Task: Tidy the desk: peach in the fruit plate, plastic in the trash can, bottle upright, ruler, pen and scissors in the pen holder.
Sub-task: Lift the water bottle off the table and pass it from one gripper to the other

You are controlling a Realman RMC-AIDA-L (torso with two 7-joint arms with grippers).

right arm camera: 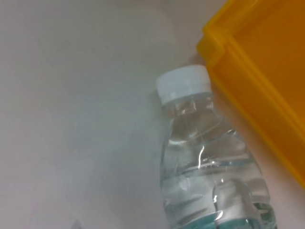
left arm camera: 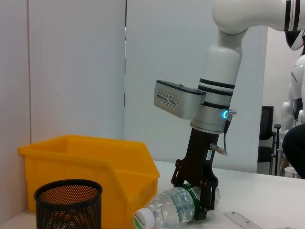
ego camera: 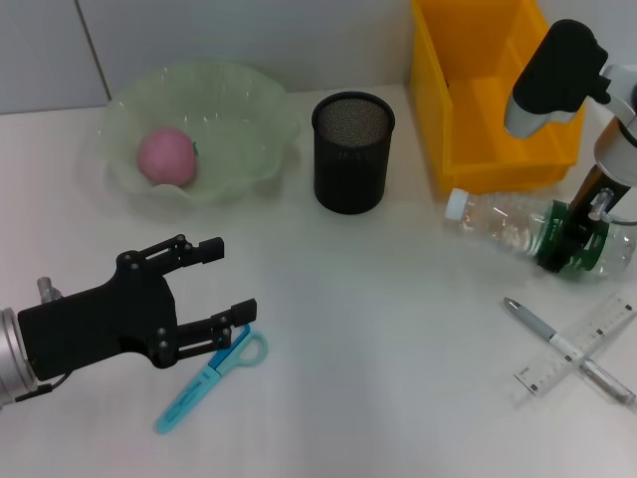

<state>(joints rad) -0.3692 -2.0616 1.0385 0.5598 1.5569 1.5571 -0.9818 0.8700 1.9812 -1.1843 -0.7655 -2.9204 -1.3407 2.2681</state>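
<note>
A clear water bottle [ego camera: 503, 224] with a white cap lies on its side in front of the yellow bin [ego camera: 493, 90]. My right gripper [ego camera: 574, 239] is shut on the bottle at its green label; the left wrist view shows its fingers [left arm camera: 206, 202] straddling the bottle [left arm camera: 171, 210]. The right wrist view shows the bottle [right arm camera: 205, 157] next to the bin [right arm camera: 267, 71]. My left gripper [ego camera: 231, 279] is open and empty, just above the handles of the blue scissors [ego camera: 214, 378]. The pink peach [ego camera: 167, 156] sits in the green fruit plate [ego camera: 249, 110]. A pen [ego camera: 567, 351] and a ruler [ego camera: 577, 347] lie crossed at the right. No plastic scrap is in view.
The black mesh pen holder [ego camera: 352, 151] stands between the plate and the bin, and shows empty from above. It also shows in the left wrist view [left arm camera: 69, 202], with the bin [left arm camera: 95, 167] behind it. A white wall lies behind the table.
</note>
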